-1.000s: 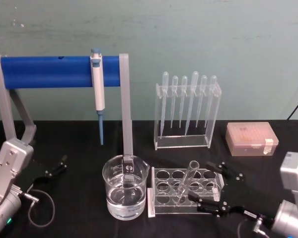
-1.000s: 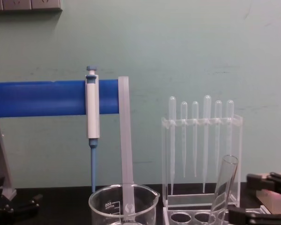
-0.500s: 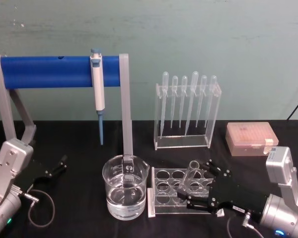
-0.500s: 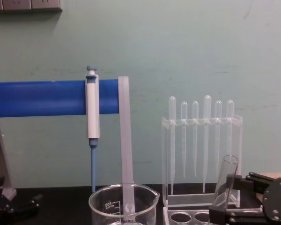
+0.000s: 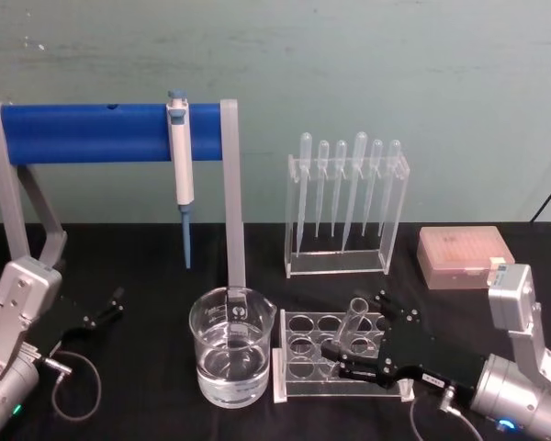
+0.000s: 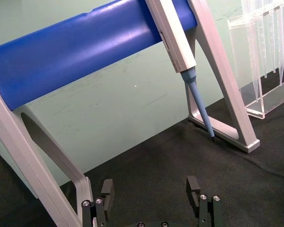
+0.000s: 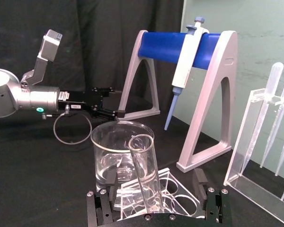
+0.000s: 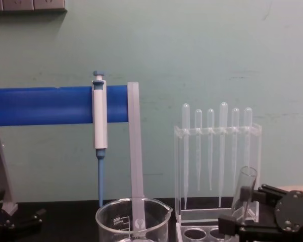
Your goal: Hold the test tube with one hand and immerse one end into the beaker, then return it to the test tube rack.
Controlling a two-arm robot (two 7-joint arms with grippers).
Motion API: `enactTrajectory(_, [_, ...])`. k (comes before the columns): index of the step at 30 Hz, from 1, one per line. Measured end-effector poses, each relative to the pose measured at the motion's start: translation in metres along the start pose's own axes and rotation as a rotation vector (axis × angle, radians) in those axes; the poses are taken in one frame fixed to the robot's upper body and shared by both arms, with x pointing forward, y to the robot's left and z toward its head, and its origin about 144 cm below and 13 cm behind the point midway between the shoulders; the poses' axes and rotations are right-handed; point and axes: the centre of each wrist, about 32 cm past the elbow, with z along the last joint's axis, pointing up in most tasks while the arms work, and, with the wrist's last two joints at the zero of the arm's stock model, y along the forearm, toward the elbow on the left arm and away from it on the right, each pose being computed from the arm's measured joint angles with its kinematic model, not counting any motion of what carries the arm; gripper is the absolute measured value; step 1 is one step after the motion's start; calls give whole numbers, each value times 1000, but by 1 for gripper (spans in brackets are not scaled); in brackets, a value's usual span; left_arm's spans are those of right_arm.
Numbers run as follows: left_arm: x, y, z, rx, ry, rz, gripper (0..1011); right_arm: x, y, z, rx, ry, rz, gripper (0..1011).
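The test tube [image 5: 349, 323] is clear glass and leans in the white rack [image 5: 294, 378], rim up; it also shows as the test tube [image 7: 146, 170] and the test tube [image 8: 244, 187]. My right gripper [image 5: 355, 329] is open, with one finger on each side of the tube and a gap on both sides, seen closer at the right gripper [image 7: 155, 183]. The beaker [image 5: 231, 358] holds clear liquid and stands just left of the rack, also visible as the beaker [image 7: 117, 151]. My left gripper [image 5: 106, 308] rests open at the left of the table, empty, shown closer at the left gripper [image 6: 150, 189].
A blue-barred stand [image 5: 110, 133] with a hanging micropipette [image 5: 181, 170] rises behind the beaker. A clear holder of plastic pipettes [image 5: 346, 207] stands behind the rack. A pale tip box [image 5: 464, 257] sits at the right back. Black cloth [image 5: 147, 386] covers the table.
My right gripper has slid left along the rack, from beside the tube to straddling it. The tube, beaker and left arm have not moved.
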Motion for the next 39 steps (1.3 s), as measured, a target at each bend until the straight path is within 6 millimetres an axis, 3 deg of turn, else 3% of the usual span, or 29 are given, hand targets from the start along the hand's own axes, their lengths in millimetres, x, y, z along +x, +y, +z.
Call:
enactTrajectory(13, [0, 0, 0, 0, 0, 0, 1000, 3, 10, -3, -1, 11, 17, 994])
enactTrajectory(17, [0, 0, 0, 0, 0, 0, 1000, 3, 10, -3, -1, 11, 17, 917])
enactTrajectory(39, [0, 0, 0, 0, 0, 0, 1000, 2, 9, -3, 1, 9, 16, 229])
